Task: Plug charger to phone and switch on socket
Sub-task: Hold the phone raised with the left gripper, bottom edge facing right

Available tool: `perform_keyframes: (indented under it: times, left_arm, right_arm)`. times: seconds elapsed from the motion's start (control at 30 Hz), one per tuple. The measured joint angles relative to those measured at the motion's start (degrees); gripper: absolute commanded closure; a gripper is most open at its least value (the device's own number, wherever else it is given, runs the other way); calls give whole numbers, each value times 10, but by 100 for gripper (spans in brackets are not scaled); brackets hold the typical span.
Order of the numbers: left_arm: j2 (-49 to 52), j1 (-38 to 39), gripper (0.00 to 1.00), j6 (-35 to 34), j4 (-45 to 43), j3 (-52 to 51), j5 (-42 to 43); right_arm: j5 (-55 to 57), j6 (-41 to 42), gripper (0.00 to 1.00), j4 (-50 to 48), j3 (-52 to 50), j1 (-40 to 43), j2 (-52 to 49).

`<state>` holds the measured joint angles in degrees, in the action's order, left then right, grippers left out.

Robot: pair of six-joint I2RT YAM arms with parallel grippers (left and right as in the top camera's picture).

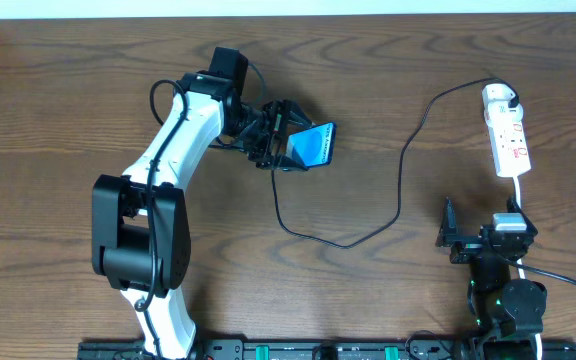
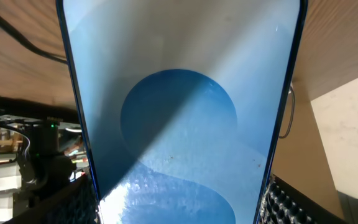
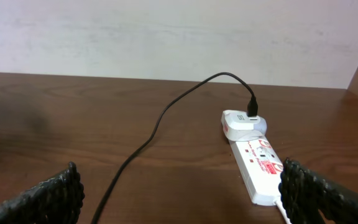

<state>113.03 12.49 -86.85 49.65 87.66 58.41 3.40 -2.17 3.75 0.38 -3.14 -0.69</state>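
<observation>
My left gripper (image 1: 280,140) is shut on the phone (image 1: 314,145) and holds it tilted above the table, near the centre. The phone's blue screen (image 2: 179,112) fills the left wrist view between my ribbed pads (image 2: 291,202). The charger's black cable (image 1: 401,175) loops from its white plug head (image 1: 499,97), seated in the socket (image 1: 509,138), back toward the phone. Its tip is hidden under the left gripper. My right gripper (image 1: 483,228) stands open just short of the socket's near end (image 3: 260,167), nothing between its fingers (image 3: 48,198).
The socket's white cord (image 1: 520,195) runs down past my right gripper toward the right arm's base (image 1: 508,305). A black rail (image 1: 318,350) lines the table's front edge. A pale wall (image 3: 166,37) rises behind the table's far edge.
</observation>
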Motion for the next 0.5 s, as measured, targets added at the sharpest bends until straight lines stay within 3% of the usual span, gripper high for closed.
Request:
perform_keyframes:
  times: [0.5]
  left_arm:
    - [0, 0, 37, 1, 0, 0, -3]
  right_arm:
    - [0, 0, 1, -1, 0, 0, 0]
